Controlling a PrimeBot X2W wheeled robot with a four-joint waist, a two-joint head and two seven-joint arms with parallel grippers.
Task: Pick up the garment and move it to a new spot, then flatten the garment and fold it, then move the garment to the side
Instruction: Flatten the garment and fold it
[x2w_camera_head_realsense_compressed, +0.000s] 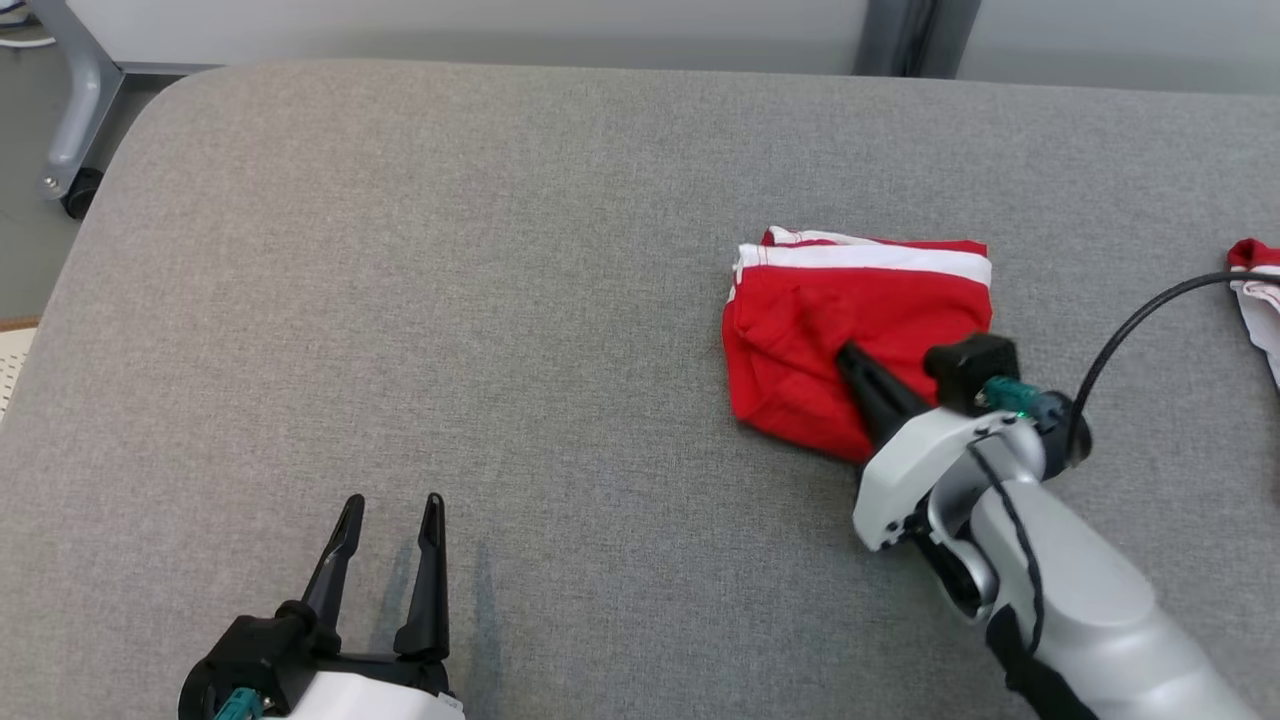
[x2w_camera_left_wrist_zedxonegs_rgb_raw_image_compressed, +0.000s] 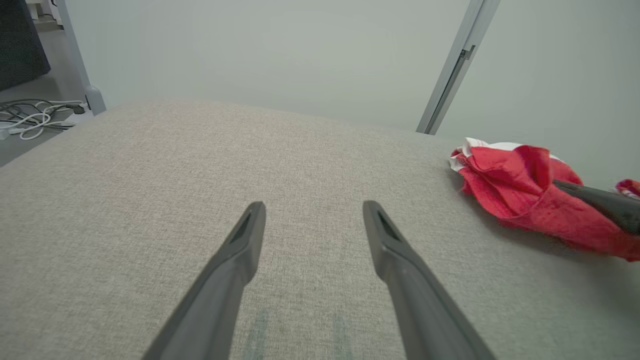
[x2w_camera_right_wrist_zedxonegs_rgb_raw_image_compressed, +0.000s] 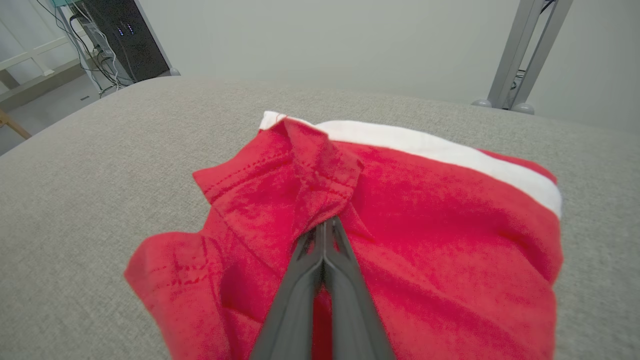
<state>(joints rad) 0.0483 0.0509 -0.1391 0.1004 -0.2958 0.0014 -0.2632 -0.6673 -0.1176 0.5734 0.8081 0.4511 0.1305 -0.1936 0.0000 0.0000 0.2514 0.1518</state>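
Observation:
A red garment (x2w_camera_head_realsense_compressed: 860, 330) with a white band lies folded on the grey cushioned surface, right of centre. It also appears at the right of the left wrist view as the garment (x2w_camera_left_wrist_zedxonegs_rgb_raw_image_compressed: 520, 195). My right gripper (x2w_camera_head_realsense_compressed: 845, 355) is shut on a raised fold of the red garment (x2w_camera_right_wrist_zedxonegs_rgb_raw_image_compressed: 400, 210), its two dark fingers pressed together with cloth pinched at the tips (x2w_camera_right_wrist_zedxonegs_rgb_raw_image_compressed: 325, 222). At the lower left of the head view my left gripper (x2w_camera_head_realsense_compressed: 392, 510) stands open above bare fabric, far from the garment; its fingers (x2w_camera_left_wrist_zedxonegs_rgb_raw_image_compressed: 240, 250) hold nothing.
The grey padded surface (x2w_camera_head_realsense_compressed: 450, 300) has a rounded far-left corner. Another red and white cloth (x2w_camera_head_realsense_compressed: 1258, 290) lies at the right edge. A grey frame leg with a caster (x2w_camera_head_realsense_compressed: 75, 120) stands beyond the far left corner. A black cable (x2w_camera_head_realsense_compressed: 1130, 330) loops above my right wrist.

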